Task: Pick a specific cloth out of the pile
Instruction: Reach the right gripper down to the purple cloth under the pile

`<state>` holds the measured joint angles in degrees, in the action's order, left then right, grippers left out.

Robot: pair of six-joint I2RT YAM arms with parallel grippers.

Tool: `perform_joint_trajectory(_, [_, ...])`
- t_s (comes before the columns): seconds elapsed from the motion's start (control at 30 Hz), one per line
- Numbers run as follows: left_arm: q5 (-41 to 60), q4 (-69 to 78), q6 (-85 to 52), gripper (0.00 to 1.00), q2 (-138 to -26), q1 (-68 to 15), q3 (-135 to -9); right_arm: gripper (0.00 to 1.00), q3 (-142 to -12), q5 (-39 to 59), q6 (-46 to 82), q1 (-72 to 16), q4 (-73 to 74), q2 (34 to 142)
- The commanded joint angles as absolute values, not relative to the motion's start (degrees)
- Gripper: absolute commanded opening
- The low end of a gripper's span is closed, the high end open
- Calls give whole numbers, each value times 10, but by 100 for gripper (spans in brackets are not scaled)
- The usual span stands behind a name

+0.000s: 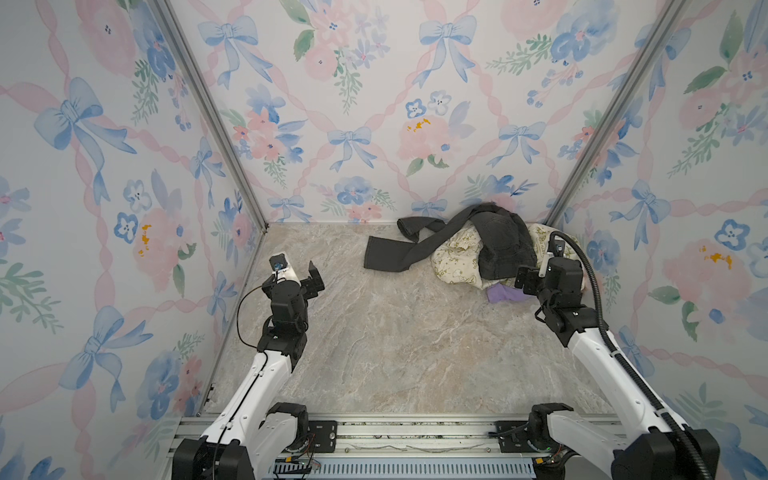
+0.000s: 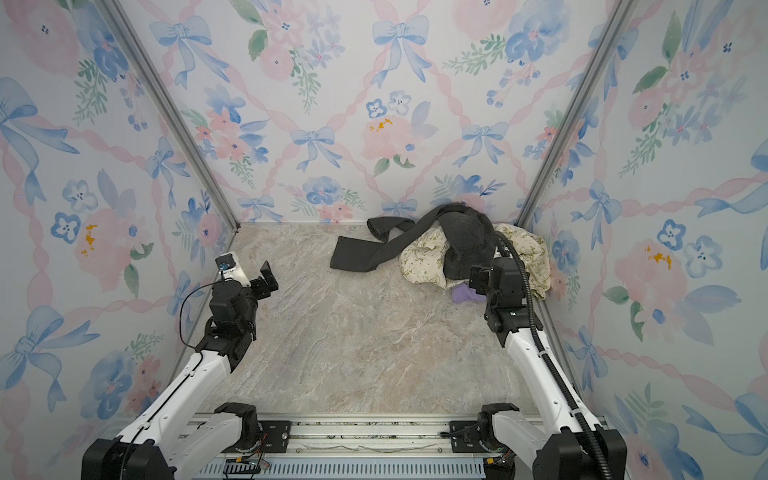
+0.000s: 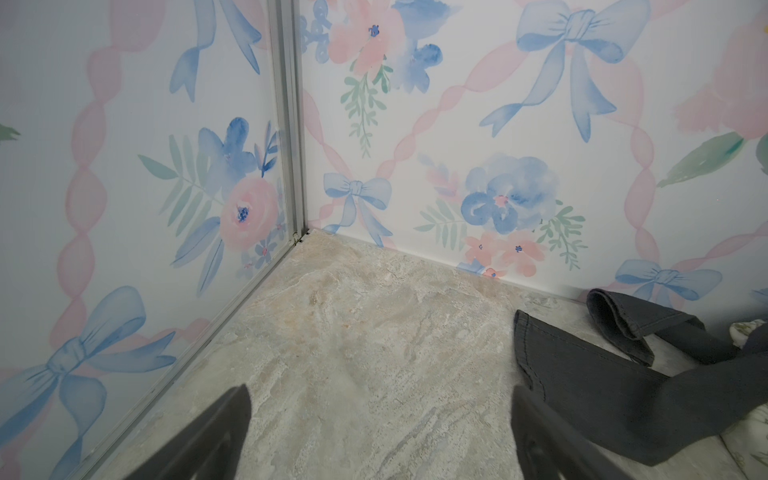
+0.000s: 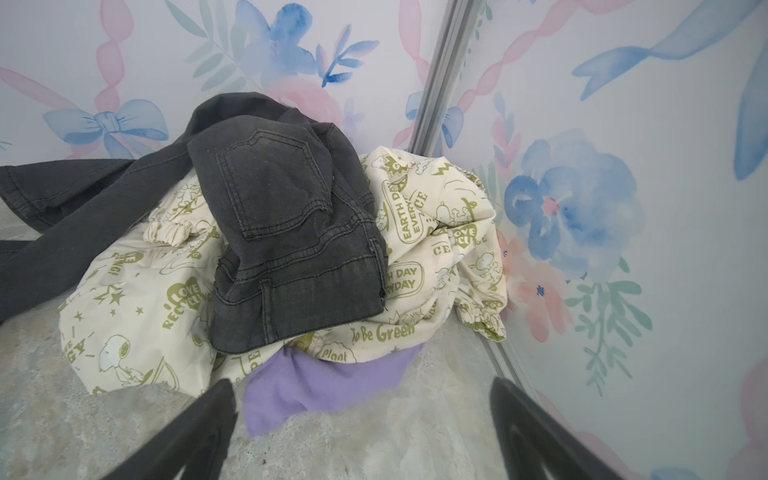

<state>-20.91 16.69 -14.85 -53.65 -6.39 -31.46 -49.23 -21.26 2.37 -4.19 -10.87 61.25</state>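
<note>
- My left claw (image 1: 309, 280) hangs released and empty at 9 o'clock over the bare worktop (image 1: 395, 340).
- My right claw (image 4: 361, 386) is spread wide, holding nothing, poised just before the cloth (image 4: 332, 388).
- That purple cloth pokes out at the 6 o'clock edge of the pile (image 1: 498, 245), mostly buried under cream fabric (image 4: 137, 299).
- Grey pants (image 4: 282, 216) drape on top, toward the worktop's 1 o'clock corner.
- Nothing is done yet, I judge: grasping it and pulling it free both remain.

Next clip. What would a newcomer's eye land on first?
The floral bow-patterned walls dominate, then the pile in the far right corner: dark grey pants draped over a cream printed cloth. A lavender cloth peeks out beneath, just in front of the open right gripper.
</note>
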Motion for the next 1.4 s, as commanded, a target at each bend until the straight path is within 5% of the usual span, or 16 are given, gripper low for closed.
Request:
perform_joint_trajectory(0.0, [-178, 77, -193, 98, -507, -65, -340, 97, -528, -214, 42, -20, -239, 623])
perform_joint_trajectory(0.3, [-92, 33, -211, 98, -488, -65, -368, 98, -528, 14, 211, 80, -216, 637])
perform_joint_trajectory(0.57, [-60, 0, -261, 98, -488, -65, -384, 96, -499, 105, 345, 88, -147, 694])
perform_joint_trajectory(1.37, [-3, -39, -364, 95, -538, -67, -441, 50, -520, 144, 600, 82, -70, 939])
